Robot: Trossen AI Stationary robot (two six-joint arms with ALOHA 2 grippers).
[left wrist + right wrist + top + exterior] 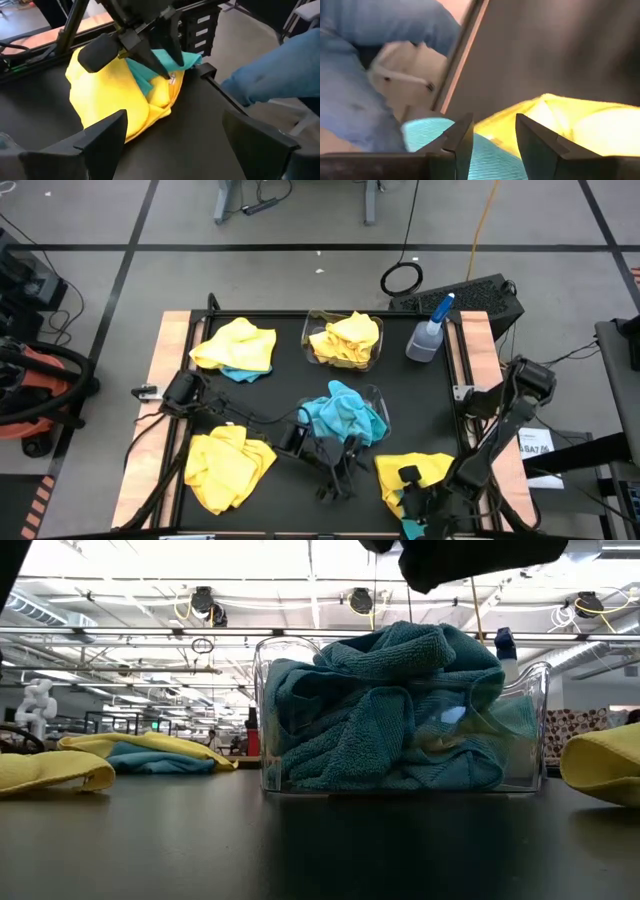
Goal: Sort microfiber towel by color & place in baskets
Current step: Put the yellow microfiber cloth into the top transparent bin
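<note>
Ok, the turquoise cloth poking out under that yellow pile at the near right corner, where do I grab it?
Pinch the exposed turquoise edge at the table's front rim, coming down from above with the right tool. The yellow towel covers the rest, so only that corner is free.

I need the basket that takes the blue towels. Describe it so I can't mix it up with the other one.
Start at the black table; two clear baskets stand on it. Skip the far one, beside the spray bottle, which holds yellow towels. Yours is the basket near the table's middle, just beyond the left gripper, heaped with blue towels.
</note>
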